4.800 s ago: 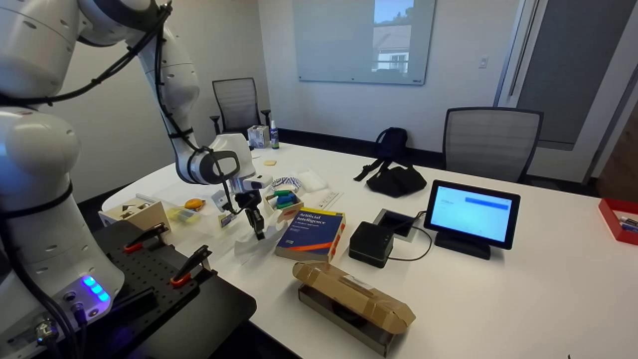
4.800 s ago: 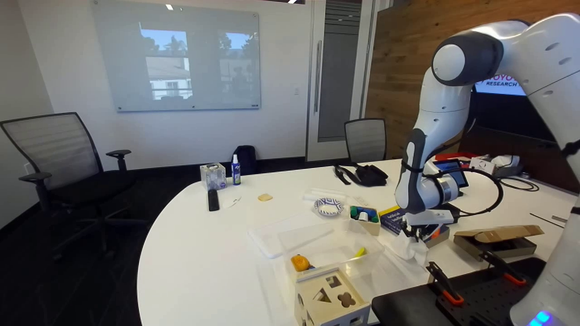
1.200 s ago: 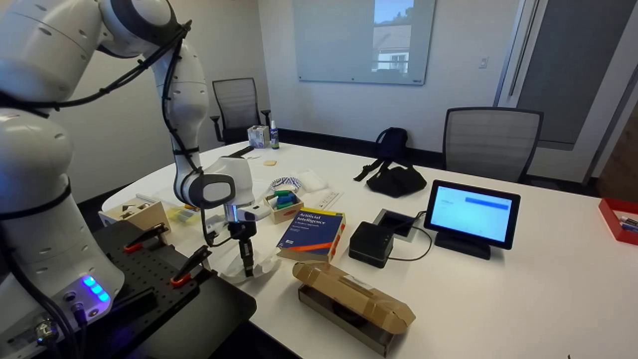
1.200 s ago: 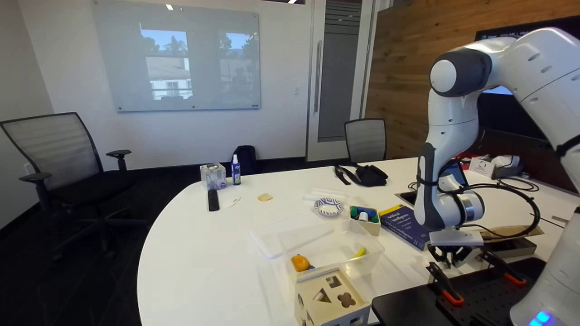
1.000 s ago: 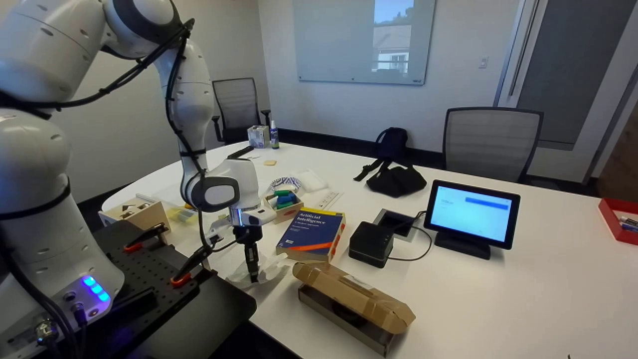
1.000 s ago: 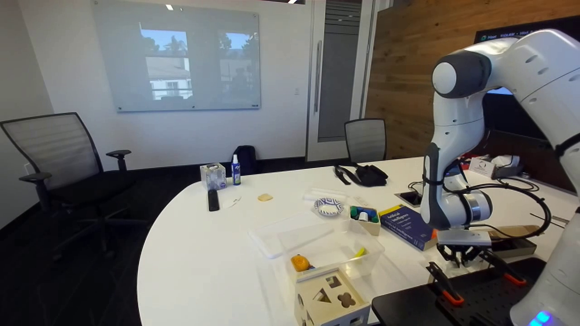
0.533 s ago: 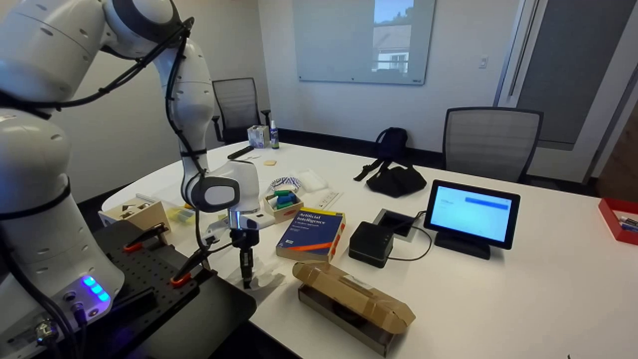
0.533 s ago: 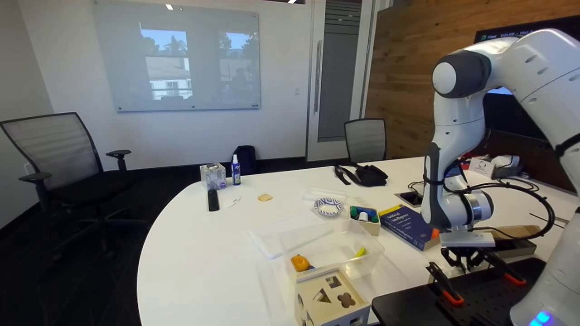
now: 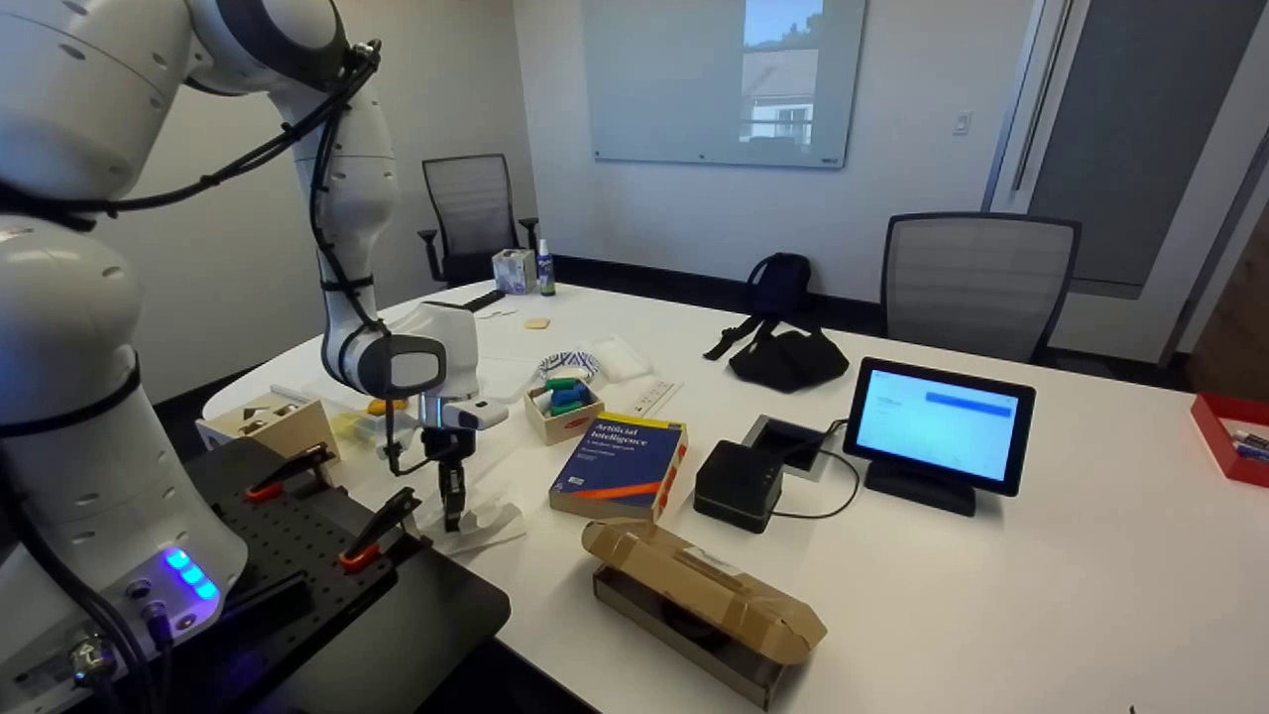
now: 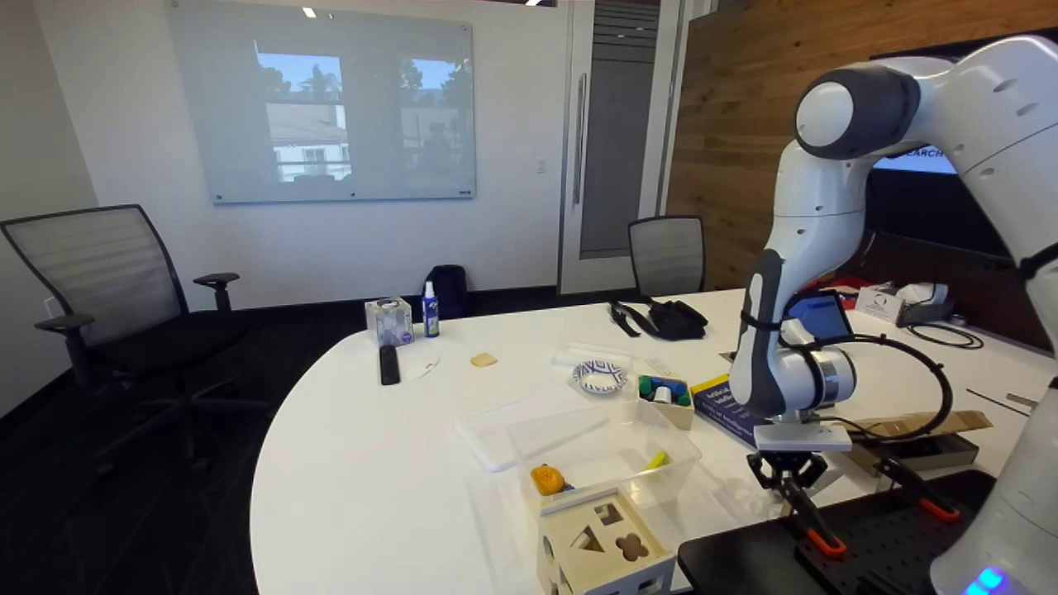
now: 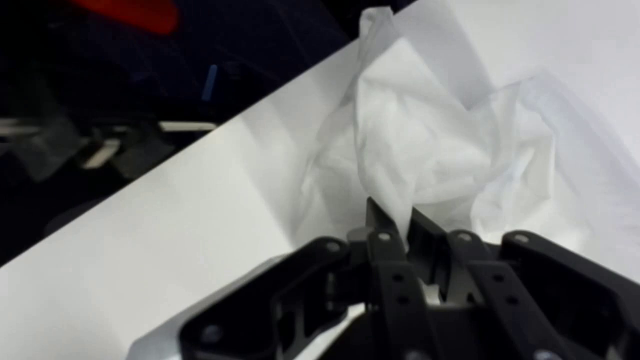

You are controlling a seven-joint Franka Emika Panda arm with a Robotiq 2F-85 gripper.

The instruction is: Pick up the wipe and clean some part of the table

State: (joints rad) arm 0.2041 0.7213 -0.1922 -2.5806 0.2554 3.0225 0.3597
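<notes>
The pincer (image 11: 398, 220) clenches a fold of the crumpled white wipe (image 11: 392, 135), which spreads over the white counter (image 9: 952, 585) near its edge; in an exterior view it lies between the black-topped stand (image 9: 436, 600) and the Artificial Intelligence textbook (image 9: 620, 461).

Includes two mesh-backed chairs (image 9: 977, 283), two orange-tipped clamps (image 9: 382, 528), one table (image 9: 942, 575), one wipe (image 11: 395, 135), one pincer (image 11: 395, 212), one book (image 9: 620, 464), one spray bottle (image 10: 431, 311), one patterned bowl (image 10: 600, 378), one shape sorter (image 10: 610, 537), one cardboard box (image 9: 706, 590).

Blue AI textbook (image 9: 617, 464) lay there in an exterior view, cardboard box (image 9: 709, 585) roughly 5 o'clock from it, lit screen (image 9: 942, 428) 3ish.
</notes>
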